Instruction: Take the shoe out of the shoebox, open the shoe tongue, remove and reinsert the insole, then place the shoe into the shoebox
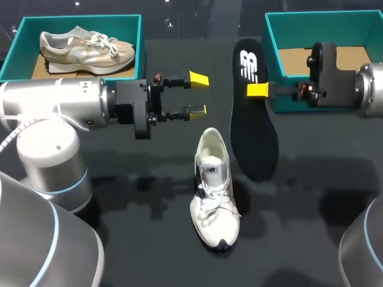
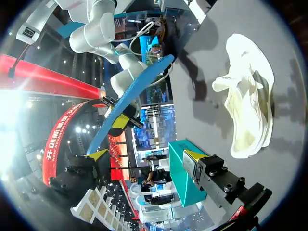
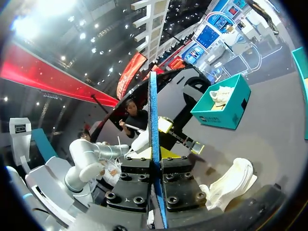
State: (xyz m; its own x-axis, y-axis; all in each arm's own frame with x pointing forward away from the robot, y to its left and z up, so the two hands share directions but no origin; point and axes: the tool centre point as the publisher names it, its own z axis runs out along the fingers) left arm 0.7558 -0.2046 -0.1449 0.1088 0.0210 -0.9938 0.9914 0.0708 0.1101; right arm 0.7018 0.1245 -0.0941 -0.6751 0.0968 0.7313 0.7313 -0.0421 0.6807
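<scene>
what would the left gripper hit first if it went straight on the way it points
Probably the insole held in the right gripper, which lies straight ahead of the left gripper; relative height is hard to judge.

Lit from overhead, evenly. The matte black tabletop (image 1: 311, 197) read dark, with little sheen. Faint, soft-edged shadows lay on it beside the white laced sneaker (image 1: 214, 203). In the left wrist view that sneaker (image 2: 250, 106) was washed out by glare, and darker, harder shadows crossed the tabletop (image 2: 216, 43) nearby.

Matt black insole (image 1: 254, 113); mesh-cloth shoe (image 1: 214, 191)
</scene>
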